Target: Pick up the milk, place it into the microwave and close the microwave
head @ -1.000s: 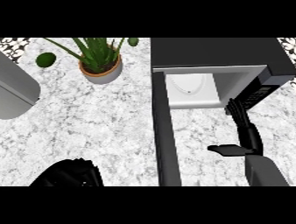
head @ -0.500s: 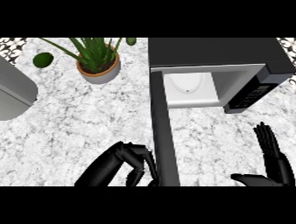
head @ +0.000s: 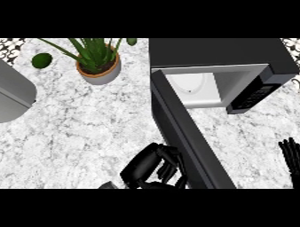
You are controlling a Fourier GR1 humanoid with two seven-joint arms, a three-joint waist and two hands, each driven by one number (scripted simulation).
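Microwave door [head: 191, 137] swung further across marble counter [head: 80, 119]; left hand [head: 154, 168] curled, empty; right hand [head: 298, 162] flat-fingered.

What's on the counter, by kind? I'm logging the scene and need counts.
Microwave, door open: 1
Potted plant: 1
Small green round objects: 2
Grey rounded appliance at the left edge: 1
Black hands, left hand and right hand: 2
Total: 7
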